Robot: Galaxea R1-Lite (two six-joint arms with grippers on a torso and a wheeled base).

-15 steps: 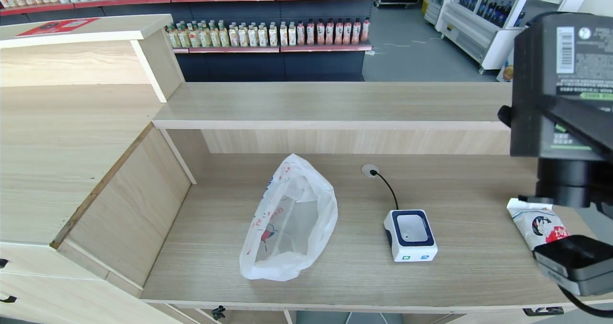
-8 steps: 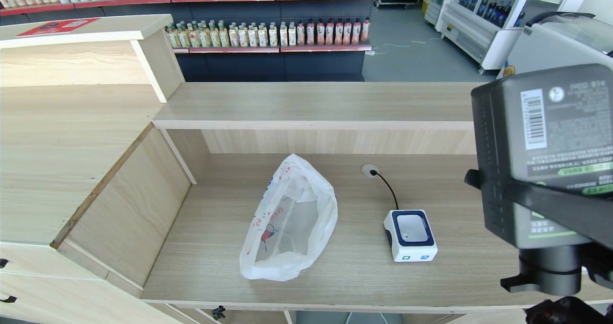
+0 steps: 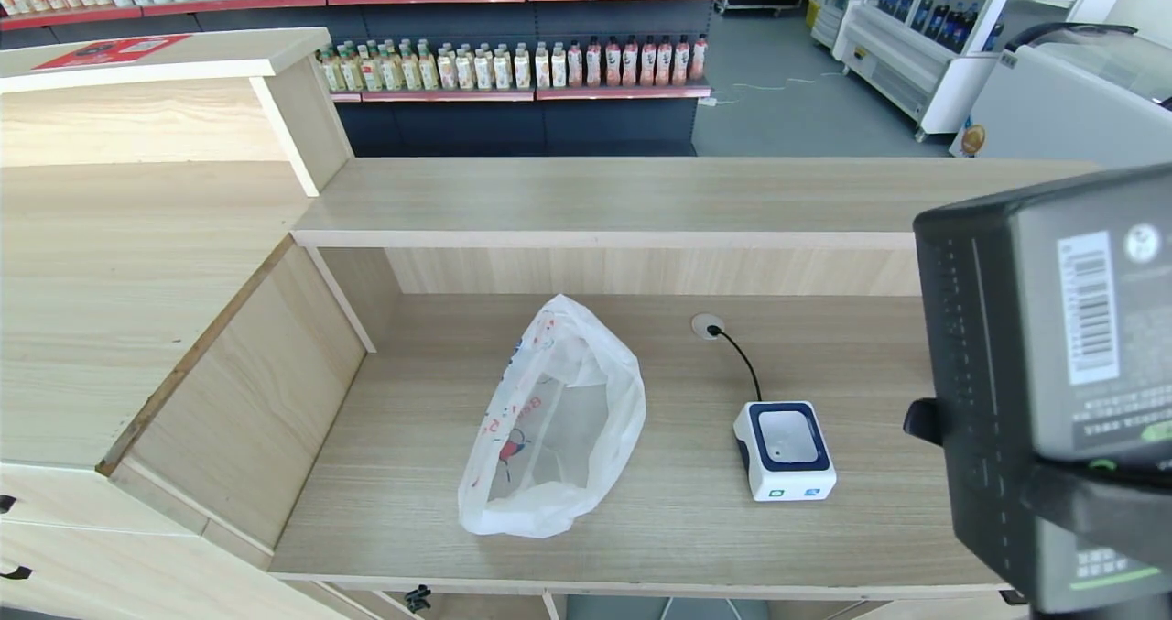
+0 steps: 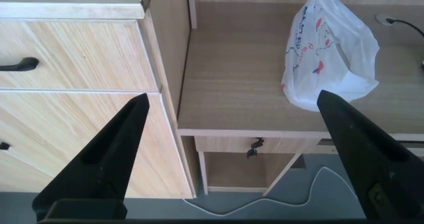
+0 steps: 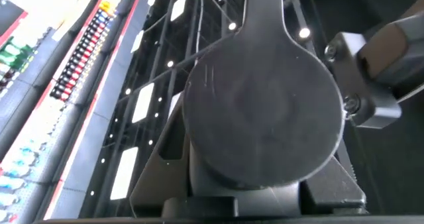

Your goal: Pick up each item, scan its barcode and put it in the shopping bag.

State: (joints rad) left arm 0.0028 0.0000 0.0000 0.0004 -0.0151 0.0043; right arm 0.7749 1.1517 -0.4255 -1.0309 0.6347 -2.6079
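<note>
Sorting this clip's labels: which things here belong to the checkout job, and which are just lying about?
Job:
bottle, held up on the right, barcode showing
scanner on the counter
bag beside it

Lying about:
shelf drinks
coolers
drawers

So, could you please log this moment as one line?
right gripper: shut on black bottle, held high right of scanner, barcode facing head camera | shopping bag: on counter, left of scanner | left gripper: open

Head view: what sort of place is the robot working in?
Probably a small shop's checkout: shelves of bottled drinks behind, a barcode scanner and a plastic shopping bag on the wooden counter.
</note>
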